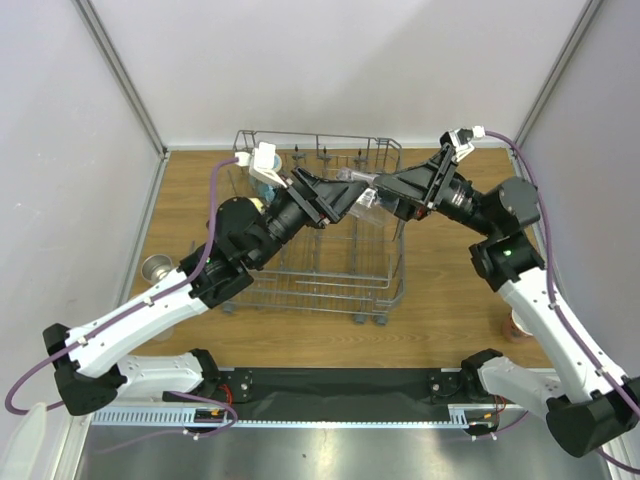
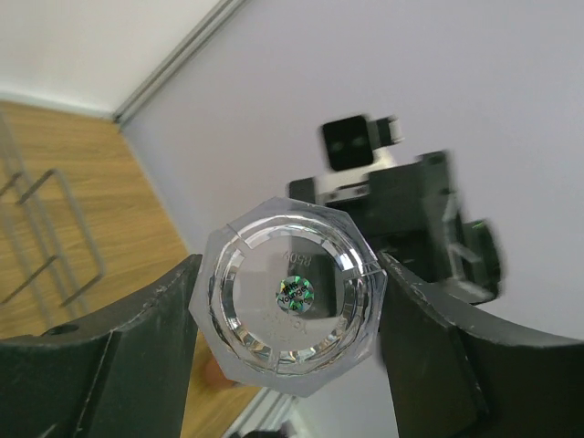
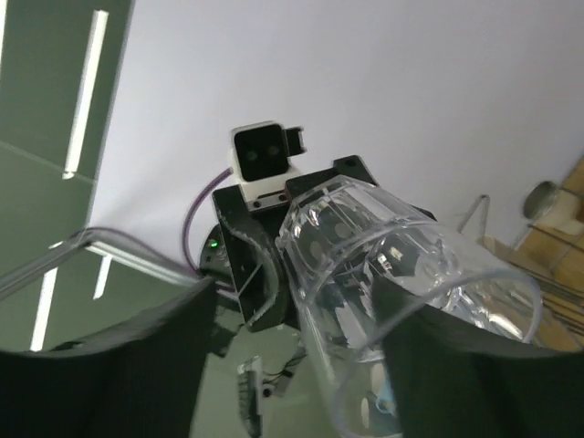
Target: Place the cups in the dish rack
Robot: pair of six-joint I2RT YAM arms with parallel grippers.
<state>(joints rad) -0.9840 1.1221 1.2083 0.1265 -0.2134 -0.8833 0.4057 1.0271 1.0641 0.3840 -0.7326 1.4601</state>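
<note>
A clear glass cup (image 1: 366, 201) hangs in the air over the grey wire dish rack (image 1: 322, 292), between my two grippers. My left gripper (image 1: 352, 200) is shut on its octagonal base (image 2: 290, 294), with a finger touching each side. My right gripper (image 1: 390, 193) faces it from the right with its jaws spread. The glass's open rim (image 3: 429, 301) reaches in between the right fingers, and the left one stands apart from it. A blue cup (image 1: 266, 192) shows in the rack's far left corner, partly hidden by my left arm.
A metal cup (image 1: 157, 268) stands on the wooden table left of the rack and also shows in the right wrist view (image 3: 545, 197). A salmon pink cup (image 1: 517, 325) stands at the right beside my right arm. Rack tines (image 2: 57, 230) show in the left wrist view.
</note>
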